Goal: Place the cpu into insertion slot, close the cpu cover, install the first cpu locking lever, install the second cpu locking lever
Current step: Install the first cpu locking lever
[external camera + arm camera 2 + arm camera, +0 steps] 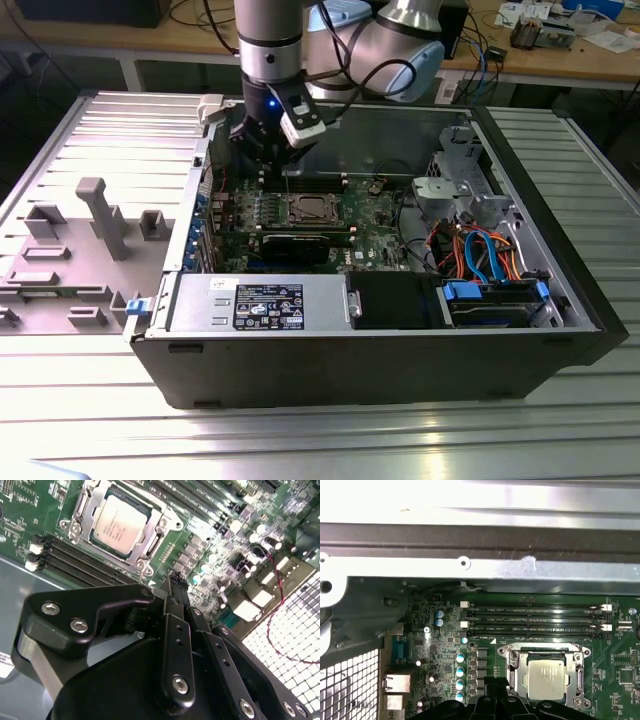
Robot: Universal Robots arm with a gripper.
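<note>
Ribbed metal bench (320, 440), open PC (400, 370), cpu (546, 679) inside

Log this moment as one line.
cpu: seated in insertion slot | cpu cover: down around cpu | claw: shut, empty, above board near slot

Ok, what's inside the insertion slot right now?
The cpu sits in the insertion slot, its silver top showing through the window of the cpu cover. What lies under it is hidden.
</note>
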